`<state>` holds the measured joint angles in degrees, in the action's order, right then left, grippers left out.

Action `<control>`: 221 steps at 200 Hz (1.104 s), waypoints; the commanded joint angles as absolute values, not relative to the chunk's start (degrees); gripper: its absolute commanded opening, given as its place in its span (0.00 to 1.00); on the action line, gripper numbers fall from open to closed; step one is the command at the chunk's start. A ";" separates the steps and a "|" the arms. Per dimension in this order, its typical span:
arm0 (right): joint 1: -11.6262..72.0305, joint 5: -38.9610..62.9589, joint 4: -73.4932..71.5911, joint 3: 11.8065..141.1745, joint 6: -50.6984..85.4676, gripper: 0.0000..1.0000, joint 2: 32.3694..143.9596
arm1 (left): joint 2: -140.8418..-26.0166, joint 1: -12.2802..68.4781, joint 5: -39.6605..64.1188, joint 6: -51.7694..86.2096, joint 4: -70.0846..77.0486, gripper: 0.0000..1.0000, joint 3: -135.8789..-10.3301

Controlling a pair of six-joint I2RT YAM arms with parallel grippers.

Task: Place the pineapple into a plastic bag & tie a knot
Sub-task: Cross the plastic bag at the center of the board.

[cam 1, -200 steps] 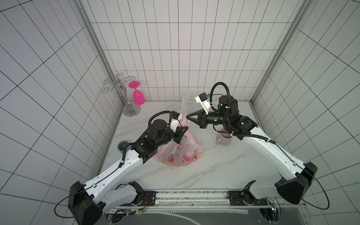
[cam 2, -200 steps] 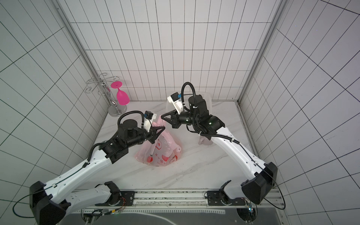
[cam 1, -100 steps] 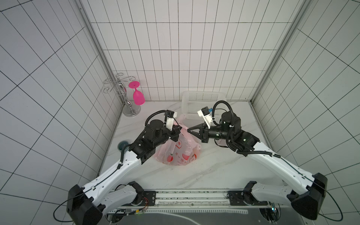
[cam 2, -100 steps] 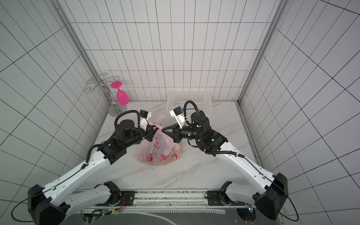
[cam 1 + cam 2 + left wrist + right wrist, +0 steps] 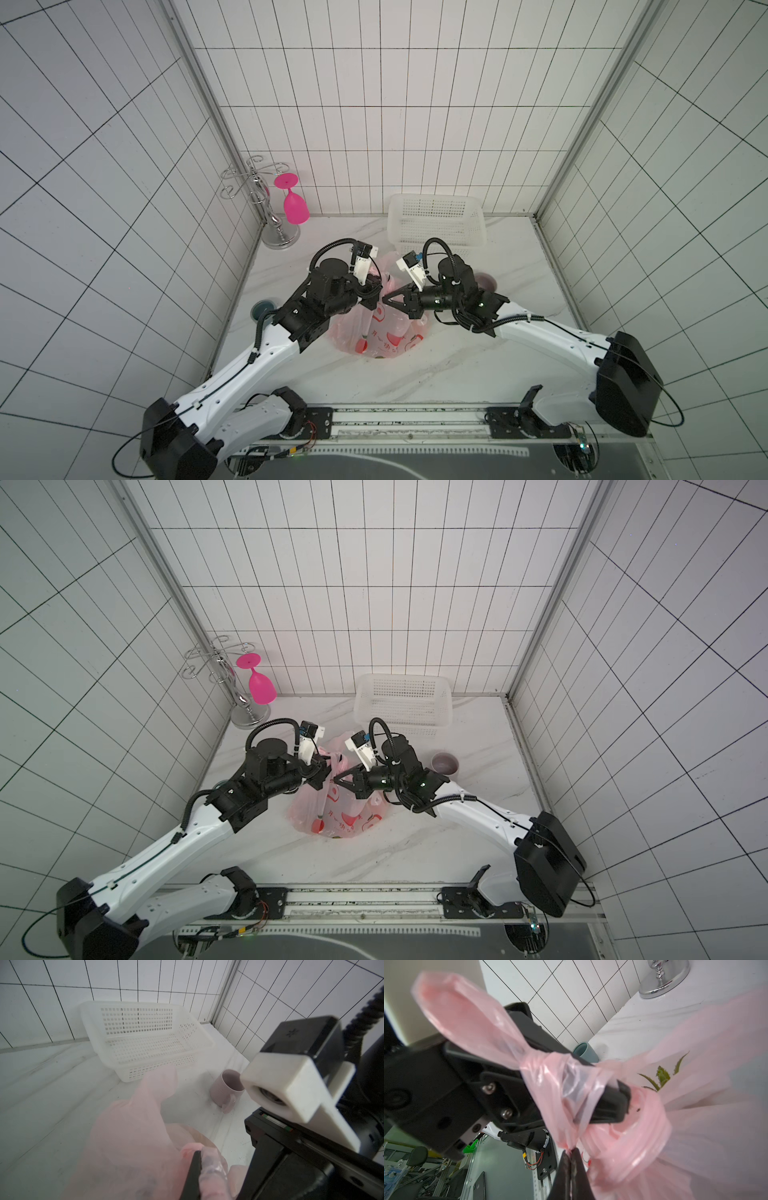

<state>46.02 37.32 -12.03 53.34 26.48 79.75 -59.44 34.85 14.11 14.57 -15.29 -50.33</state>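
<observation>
At the far left corner of the white marbled desk (image 5: 415, 374) stands a chrome wire glass rack (image 5: 282, 240), with a bright pink plastic goblet (image 5: 295, 205) hanging upside down from it. Nearer, along the left wall, a teal cup (image 5: 262, 309) peeks out, half covered by the left arm.

Centre now. The thin translucent pale-pink plastic bag (image 5: 386, 338) sits on the middle of the desk between the two arms, its red fruit prints facing up. The left pincer (image 5: 373, 300) is right above it, clenched on a bunch of the bag's film.

The right wrist view shows the tangle: a pink handle strip is looped over the left pincer's black fingers (image 5: 610, 1103). The knot (image 5: 548, 1061), a tight bunch with a flat tail flaring off it, lies across them. Green spiky leaves of the pineapple (image 5: 662, 1078) show through the film, inside the bag.

Tip to tip with the left one, the right pincer (image 5: 388, 300) is nipped tight on a twisted end of the pink strip.

Behind the bag, a white perforated plastic basket (image 5: 436, 226) sits against the back wall, clear of the bag. Further right, a pale mauve mug (image 5: 444, 763) stands upright just beyond the right arm's wrist, and in a top view that arm covers most of it.
</observation>
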 commanded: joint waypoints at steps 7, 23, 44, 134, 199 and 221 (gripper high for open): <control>46.30 37.13 -9.62 53.45 24.79 0.00 80.78 | -58.63 34.45 15.45 14.58 -15.58 0.00 -52.84; 45.51 37.18 -9.54 53.67 24.73 0.00 79.60 | -58.37 34.41 14.50 13.87 -18.42 0.00 -53.47; 42.33 37.86 -9.06 54.06 25.41 0.00 76.04 | -57.86 34.37 13.07 12.54 -21.01 0.00 -53.81; 37.57 43.72 8.88 86.45 22.41 0.00 81.40 | -57.71 34.44 11.25 8.47 -14.48 0.00 -55.28; 42.56 44.15 9.42 94.16 25.21 0.00 84.14 | -57.41 34.51 10.26 4.25 -8.35 0.11 -54.29; 43.47 43.35 9.45 95.03 25.31 0.00 85.37 | -55.79 34.85 11.54 4.31 -4.83 0.14 -52.30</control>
<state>42.24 42.59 9.76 87.07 24.58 84.42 -58.00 34.65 10.83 5.93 -11.86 -53.69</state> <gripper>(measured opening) 0.046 0.127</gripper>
